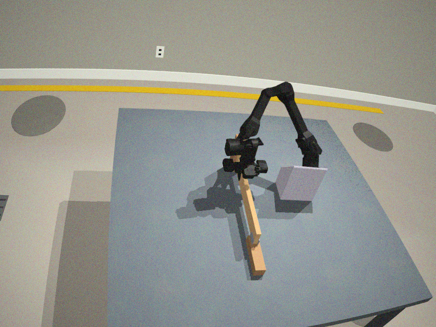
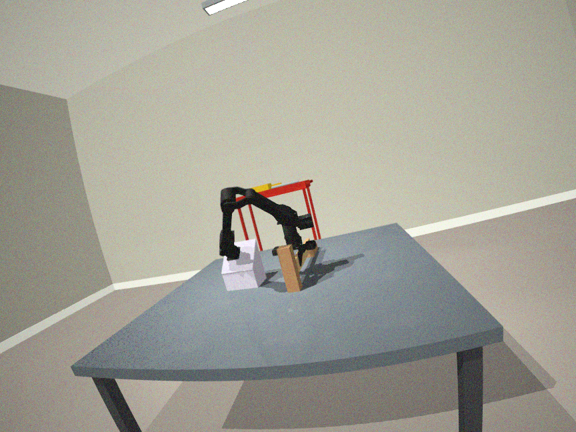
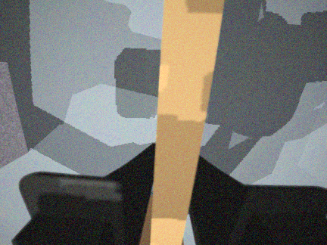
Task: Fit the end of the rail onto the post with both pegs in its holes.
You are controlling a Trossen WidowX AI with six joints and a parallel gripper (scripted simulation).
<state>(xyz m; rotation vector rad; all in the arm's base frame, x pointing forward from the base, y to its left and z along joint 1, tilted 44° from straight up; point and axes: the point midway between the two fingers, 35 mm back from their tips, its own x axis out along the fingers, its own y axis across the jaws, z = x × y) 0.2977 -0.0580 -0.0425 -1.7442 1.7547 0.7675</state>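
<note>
Rail (image 1: 250, 207) is lying toward the table's (image 1: 148, 225) back edge, running forward to the footboard block (image 1: 257, 258). The gripper (image 1: 243, 168) is clamping it near its post end. Stiff and long, it is probably levering easily, so gripping close to that end looks wise.
</note>
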